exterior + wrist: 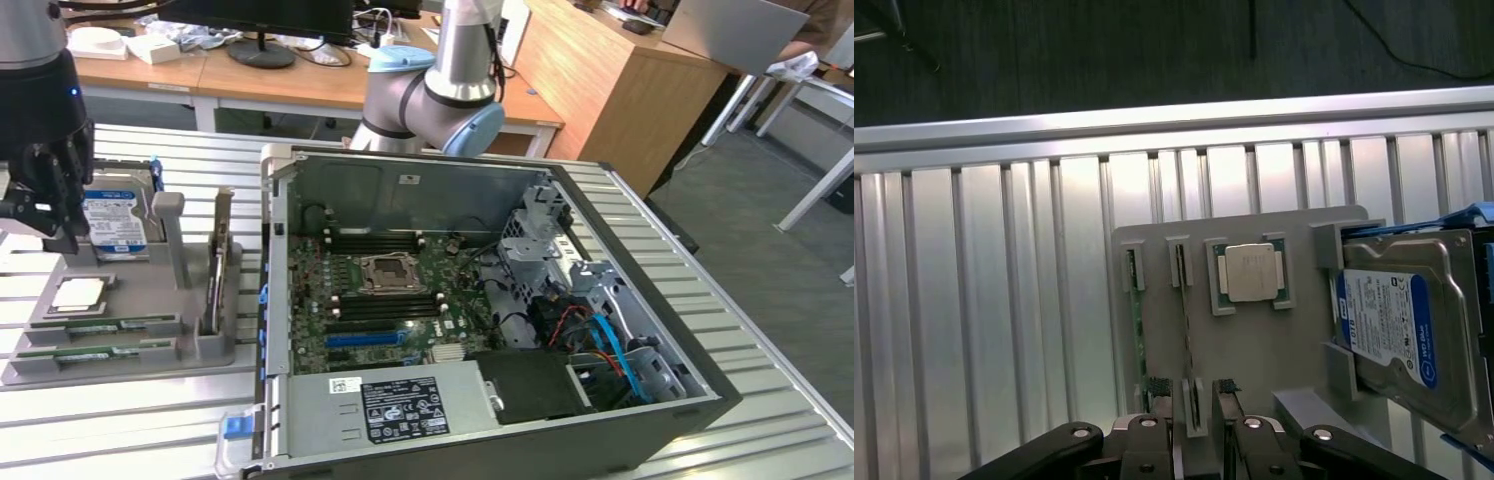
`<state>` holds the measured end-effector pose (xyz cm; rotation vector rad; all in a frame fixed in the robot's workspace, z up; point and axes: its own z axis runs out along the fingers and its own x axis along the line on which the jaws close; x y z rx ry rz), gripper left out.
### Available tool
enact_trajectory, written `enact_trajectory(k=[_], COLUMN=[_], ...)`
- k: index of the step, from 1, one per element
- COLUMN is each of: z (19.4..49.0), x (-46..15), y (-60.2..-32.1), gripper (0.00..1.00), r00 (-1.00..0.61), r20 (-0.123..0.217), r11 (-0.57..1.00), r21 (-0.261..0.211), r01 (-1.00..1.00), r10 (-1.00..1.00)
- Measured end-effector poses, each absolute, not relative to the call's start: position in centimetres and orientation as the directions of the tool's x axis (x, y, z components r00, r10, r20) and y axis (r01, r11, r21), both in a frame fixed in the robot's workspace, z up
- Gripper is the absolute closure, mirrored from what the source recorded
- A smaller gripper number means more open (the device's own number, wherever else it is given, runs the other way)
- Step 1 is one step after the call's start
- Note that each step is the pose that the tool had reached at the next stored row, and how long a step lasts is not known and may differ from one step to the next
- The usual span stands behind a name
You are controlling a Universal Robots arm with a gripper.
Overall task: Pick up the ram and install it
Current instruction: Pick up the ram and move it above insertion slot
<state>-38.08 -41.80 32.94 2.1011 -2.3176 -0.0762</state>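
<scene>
I hold the fingers (1144, 448) wide above the tray (127, 372), seemingly straddling one ram stick (96, 326): pick-up stage, calling for a square descent onto it.

Ribbed aluminium desk (120, 430) spreads across the foreground, its slats catching soft, even light. Behind it, a long wooden worktop (267, 85) carries a monitor stand (260, 52). On the exterior view's right, a tall wooden counter (601, 100) holds a laptop (734, 30), and grey carpet floor (774, 260) runs past white table legs (817, 190).
</scene>
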Motion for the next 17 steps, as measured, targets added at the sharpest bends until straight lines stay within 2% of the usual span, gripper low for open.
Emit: enact_trajectory(k=[17], z=[31.7], x=[-38.1], y=[-41.8], gripper=[0.7], r00=[-0.098], r20=[-0.024], r11=[0.097], r21=[0.044], r01=[-0.994], r10=[-0.995])
